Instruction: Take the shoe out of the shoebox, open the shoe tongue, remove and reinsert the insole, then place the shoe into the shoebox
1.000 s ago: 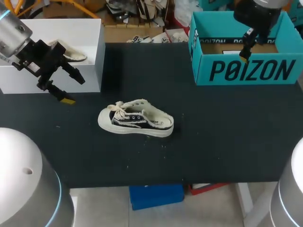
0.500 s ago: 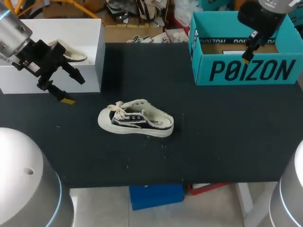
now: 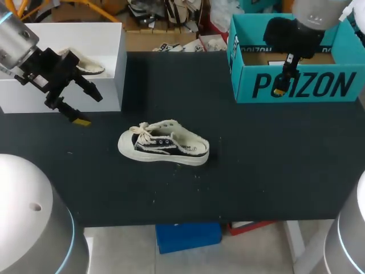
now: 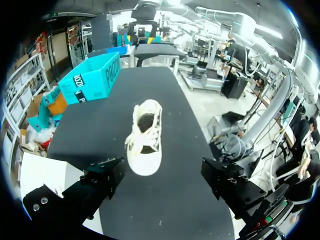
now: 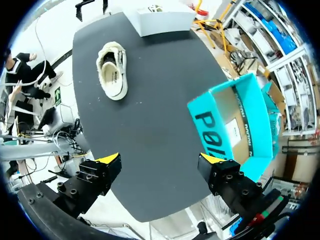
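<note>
Bright, even overhead light, no hard shadows. Head view: matte black counter (image 3: 256, 165) w/ almost no glare. The shoe (image 3: 164, 145) throws only a thin soft shadow along its near side. White box (image 3: 85, 37) is nearly blown out on top, its side facing the shoe in grey shade. Teal box (image 3: 296, 85) front evenly lit. L wrist view: pale sheen on far part of counter, ceiling strip lamps glare. R wrist view: surroundings past counter washed out white, counter edges bow strongly, yellow tips of R tool (image 5: 159, 162) bright.

The black-and-cream shoe (image 3: 163, 149) is sitting upright on its sole, laces tied in a bow, toe pointing away from the teal shoebox (image 3: 319, 85), which is standing open, well apart.
</note>
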Robot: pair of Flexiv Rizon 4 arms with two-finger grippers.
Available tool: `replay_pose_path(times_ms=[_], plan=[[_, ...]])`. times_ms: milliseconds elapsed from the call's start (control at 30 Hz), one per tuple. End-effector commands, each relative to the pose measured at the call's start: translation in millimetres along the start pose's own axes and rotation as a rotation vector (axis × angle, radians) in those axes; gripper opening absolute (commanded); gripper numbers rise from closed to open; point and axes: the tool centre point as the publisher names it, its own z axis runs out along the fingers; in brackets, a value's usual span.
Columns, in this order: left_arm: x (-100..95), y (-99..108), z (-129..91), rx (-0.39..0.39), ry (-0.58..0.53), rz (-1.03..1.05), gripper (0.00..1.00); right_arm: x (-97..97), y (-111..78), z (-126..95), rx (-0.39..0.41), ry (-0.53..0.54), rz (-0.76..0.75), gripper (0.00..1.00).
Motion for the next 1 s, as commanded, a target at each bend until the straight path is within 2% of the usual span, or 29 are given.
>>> replay_pose_path(times_ms=[33,733,1000], plan=[[-0.4,1,1,-0.001,-0.002,0.002,1.0,38.6,7.7,22,-0.136,0.007,-0.174,1.0],[-0.4,1,1,-0.001,-0.002,0.002,1.0,38.6,7.7,22,-0.136,0.007,-0.174,1.0],[-0.4,1,1,-0.001,-0.002,0.002,1.0,49.2,26.6,49,-0.278,-0.021,-0.218,1.0]])
